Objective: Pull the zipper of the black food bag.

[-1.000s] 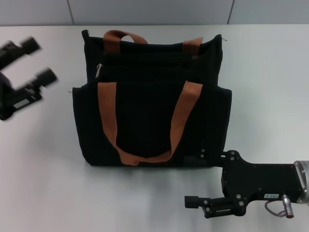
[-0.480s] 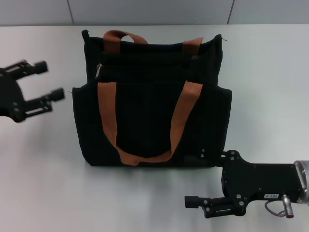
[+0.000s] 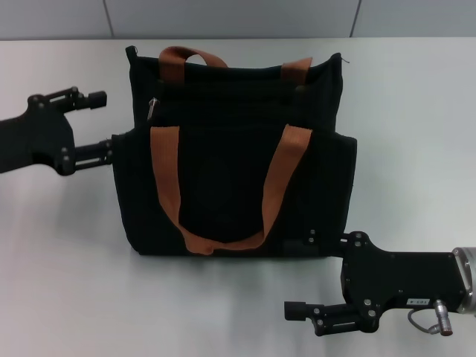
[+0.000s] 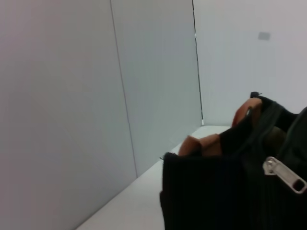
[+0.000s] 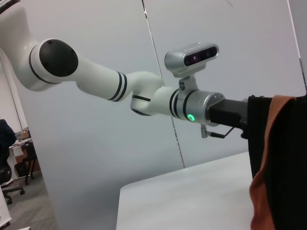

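The black food bag (image 3: pixel 234 163) stands upright on the white table, with two orange-brown handles. The zipper (image 3: pixel 152 108), a small silver pull tab, hangs near the bag's upper left corner. It also shows close up in the left wrist view (image 4: pixel 285 175). My left gripper (image 3: pixel 104 125) is open at the bag's left side. One finger is about level with the zipper pull and the other reaches the side pocket's edge. It holds nothing. My right gripper (image 3: pixel 301 274) is open and empty by the bag's front right corner.
The white table (image 3: pixel 67 245) runs to a grey wall behind. In the right wrist view the white left arm (image 5: pixel 110 86) with its wrist camera reaches to the bag (image 5: pixel 261 129), whose orange strap (image 5: pixel 268 191) hangs nearby.
My left gripper has moved right, from the table's left edge up to the bag's left side. The bag and my right arm have not moved.
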Robot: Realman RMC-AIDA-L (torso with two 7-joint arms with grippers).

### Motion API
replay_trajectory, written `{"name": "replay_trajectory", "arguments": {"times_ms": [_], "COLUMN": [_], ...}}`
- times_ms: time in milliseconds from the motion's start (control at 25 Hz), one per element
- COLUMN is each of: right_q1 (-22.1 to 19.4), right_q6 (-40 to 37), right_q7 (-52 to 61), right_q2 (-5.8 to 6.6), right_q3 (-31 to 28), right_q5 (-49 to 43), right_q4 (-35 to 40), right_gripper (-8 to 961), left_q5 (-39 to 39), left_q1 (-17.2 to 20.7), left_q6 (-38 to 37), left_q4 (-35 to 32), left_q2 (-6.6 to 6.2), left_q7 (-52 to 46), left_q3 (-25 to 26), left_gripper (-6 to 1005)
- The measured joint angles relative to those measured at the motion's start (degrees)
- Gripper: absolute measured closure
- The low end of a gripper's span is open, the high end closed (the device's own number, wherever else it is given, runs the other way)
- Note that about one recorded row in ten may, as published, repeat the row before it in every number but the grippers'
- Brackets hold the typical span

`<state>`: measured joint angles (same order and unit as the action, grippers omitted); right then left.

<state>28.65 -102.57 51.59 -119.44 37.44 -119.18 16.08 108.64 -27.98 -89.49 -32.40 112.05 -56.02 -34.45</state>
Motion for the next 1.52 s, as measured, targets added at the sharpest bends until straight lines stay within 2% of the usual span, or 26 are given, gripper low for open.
{"name": "replay_trajectory", "arguments": {"times_ms": [160,280,360,600,680,880,1080,1200,1280,1360,1520], "right_q1": [0.0,0.07,0.08,0.09,0.09,0.09,0.09,0.08,0.04,0.03,0.01], "right_q6": [0.0,0.0,0.0,0.0,0.0,0.0,0.0,-0.15,-0.48,-0.57,-0.67], "right_q7": [0.0,0.0,0.0,0.0,0.0,0.0,0.0,0.01,0.01,0.01,0.05], "right_q2": [0.0,-0.04,-0.05,-0.08,-0.09,-0.09,-0.09,-0.07,0.01,0.03,0.06], "right_q3": [0.0,0.0,0.0,0.0,0.05,0.27,0.46,0.5,0.41,0.34,0.2], "right_q5": [0.0,0.45,0.59,0.76,1.15,1.49,1.5,1.5,1.5,1.5,1.5], "right_q4": [0.0,0.0,0.0,0.0,0.0,0.0,0.0,0.0,0.0,0.01,0.08], "right_gripper": [136,136,136,136,136,136,137,137,137,137,137], "left_q5": [0.11,-0.15,-0.19,-0.43,-0.62,-1.57,-2.03,-2.03,-1.86,-1.77,-1.0], "left_q1": [-1.28,-1.31,-1.23,-0.9,-0.86,-0.68,-0.38,-0.32,-0.36,-0.4,-0.42], "left_q6": [0.13,-0.05,-0.07,-0.48,-1.68,-5.99,-6.56,-6.01,-6.07,-6.17,-6.2], "left_q4": [-0.08,-0.1,-0.1,-0.12,-0.02,-0.03,-0.04,-0.06,-0.09,-0.03,-0.23], "left_q2": [0.31,1.26,1.41,1.9,1.99,1.78,1.58,1.38,0.54,0.24,-0.06], "left_q7": [1.09,4.26,4.73,5.65,5.67,5.27,4.74,3.28,0.19,-1.04,-3.44], "left_q3": [-0.01,0.23,0.32,0.91,1.94,2.96,3.08,3.08,2.88,2.76,1.75], "left_gripper": [247,247,248,381,533,693,854,917,959,1001,984]}}
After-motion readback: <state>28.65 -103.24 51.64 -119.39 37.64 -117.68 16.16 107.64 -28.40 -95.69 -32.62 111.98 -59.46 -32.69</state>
